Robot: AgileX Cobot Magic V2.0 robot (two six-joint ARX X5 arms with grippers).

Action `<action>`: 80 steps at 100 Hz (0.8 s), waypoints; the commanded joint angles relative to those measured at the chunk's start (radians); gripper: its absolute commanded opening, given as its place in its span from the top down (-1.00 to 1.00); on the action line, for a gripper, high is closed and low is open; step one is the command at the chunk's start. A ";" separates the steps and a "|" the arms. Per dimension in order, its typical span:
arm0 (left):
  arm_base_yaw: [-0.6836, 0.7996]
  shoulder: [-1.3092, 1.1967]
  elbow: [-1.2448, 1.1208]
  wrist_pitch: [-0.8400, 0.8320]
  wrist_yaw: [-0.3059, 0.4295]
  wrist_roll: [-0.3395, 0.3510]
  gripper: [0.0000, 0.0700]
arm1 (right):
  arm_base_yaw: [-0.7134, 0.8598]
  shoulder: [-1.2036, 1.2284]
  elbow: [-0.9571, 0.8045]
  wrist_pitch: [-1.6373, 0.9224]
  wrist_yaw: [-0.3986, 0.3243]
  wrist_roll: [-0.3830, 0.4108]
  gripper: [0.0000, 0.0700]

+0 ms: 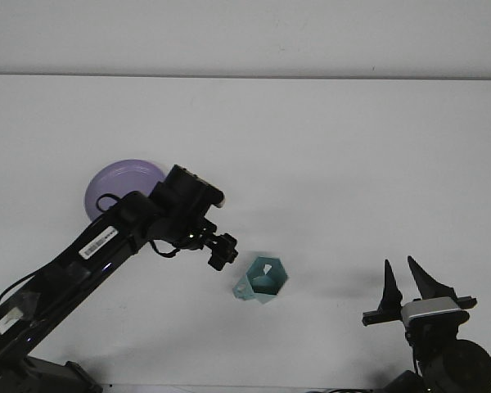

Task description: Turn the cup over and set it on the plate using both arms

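Left gripper [220, 253]: extended over the table on a long black arm, tip just left of the cup; finger spread cannot be judged from this angle, and nothing is seen held.
Left arm [106, 237]: rises from the lower left corner and runs diagonally toward the centre; a white label sits on its link; it covers the right part of the plate.
Plate [119, 173]: purple, round, lying flat on the table at left centre, partly hidden behind the left arm; nothing rests on its visible part.
Table [327, 164]: plain white, matte, filling nearly the whole view; faint shadows fall under the arm and beside the cup.
Wall [245, 37]: pale band along the top of the view, meeting the table's far edge in a straight line.
Cup [263, 280]: teal, faceted, standing upright on the table at lower centre with its opening facing up and toward the camera; a handle shows at its lower left; well apart from the plate.
Right gripper [407, 282]: low at the lower right, pointing upward; its two dark fingers [425, 281] stand spread apart with bare table showing between them; it holds nothing and is well clear of the cup.
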 commanded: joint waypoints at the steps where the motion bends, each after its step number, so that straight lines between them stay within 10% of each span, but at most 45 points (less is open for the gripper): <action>1: -0.026 0.042 0.035 -0.004 0.004 0.031 -0.23 | 0.005 0.003 0.007 0.009 0.002 0.014 0.23; 80: -0.174 0.333 0.060 0.111 -0.003 0.026 -0.22 | 0.005 0.003 0.007 0.009 -0.007 0.014 0.23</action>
